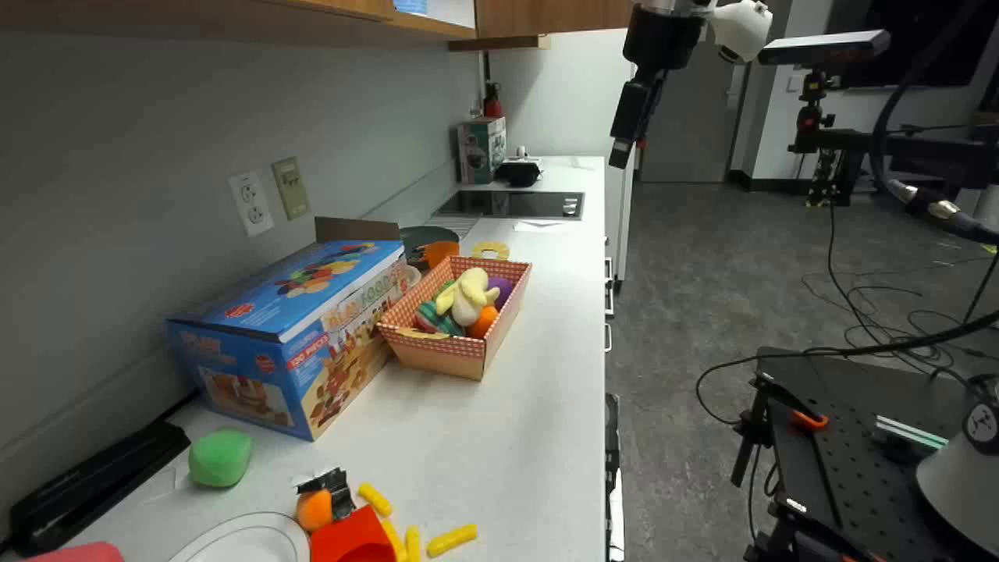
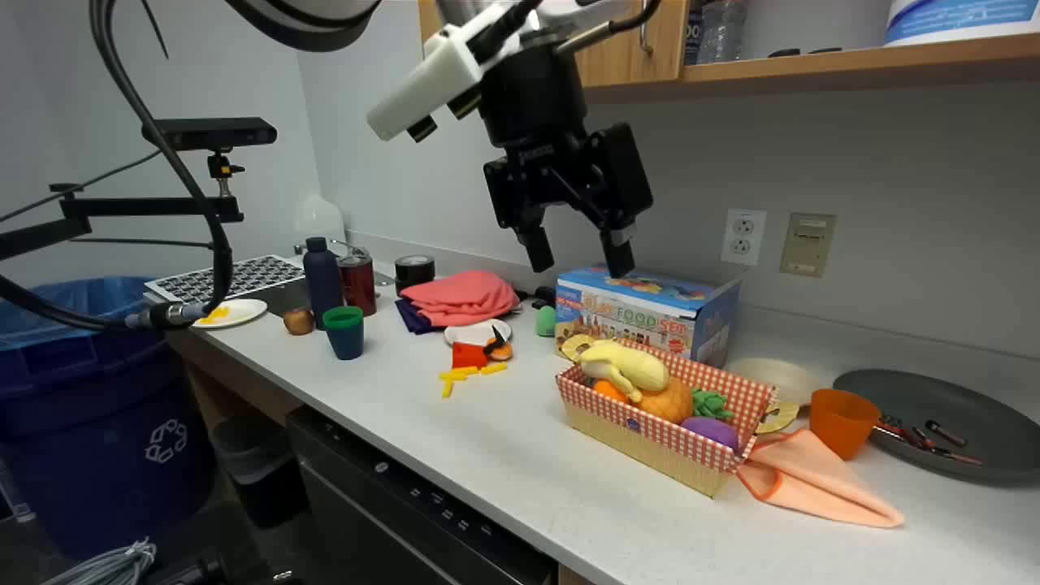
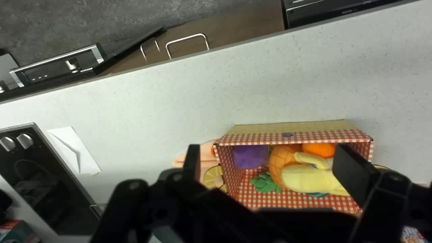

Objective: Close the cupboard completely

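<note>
Speckled white bench [image 2: 487, 422] runs along a grey wall [image 2: 894, 203]. Nearest in an exterior view: black jaws, well apart, on an arm [image 2: 532, 89] hiding part of the cupboard [image 2: 619, 67]. Lower, a rect. basket [image 2: 642, 447] w/ red-check lip holds a soft yellow banana [image 2: 640, 367]; just behind, a glossy blue cardboard box [image 2: 634, 313]. Farthest, up on wall: said cupboard, light-tan wood, flat-fronted, interior partly visible; how fully closed, hard to tell.

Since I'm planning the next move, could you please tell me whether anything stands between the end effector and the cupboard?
Nothing visible stands between the end effector and the open cupboard door; the basket and blue box sit lower, on the counter. The door's upper part is out of frame.
</note>
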